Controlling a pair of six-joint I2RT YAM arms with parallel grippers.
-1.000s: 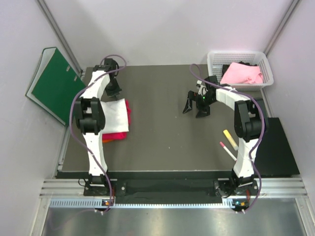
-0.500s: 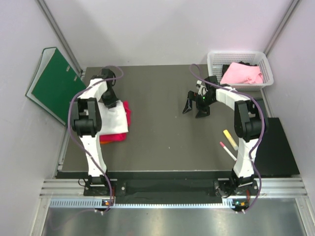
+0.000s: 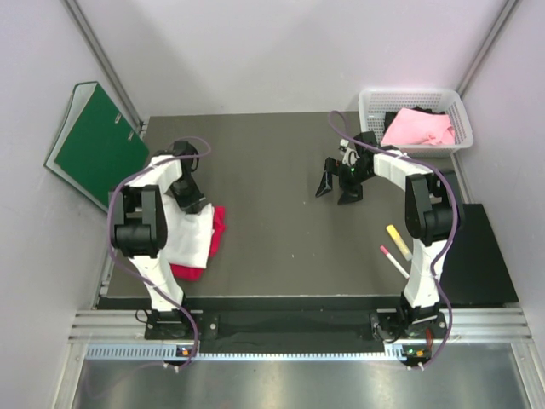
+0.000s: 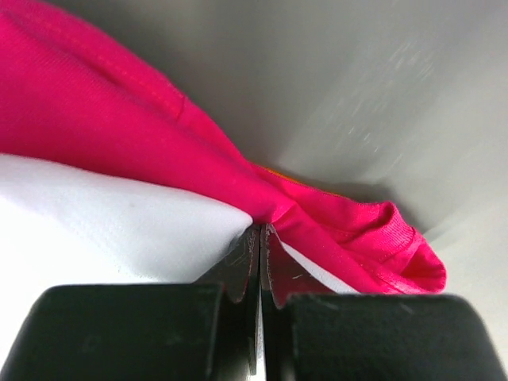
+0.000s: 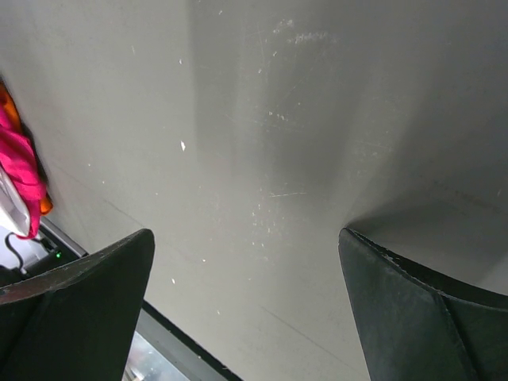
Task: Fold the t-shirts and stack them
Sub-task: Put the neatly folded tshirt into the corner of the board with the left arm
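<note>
No text, label, brand, number or sign can be read in any of the views. Whatever markings there may be are too small or too blurred to make out.
</note>
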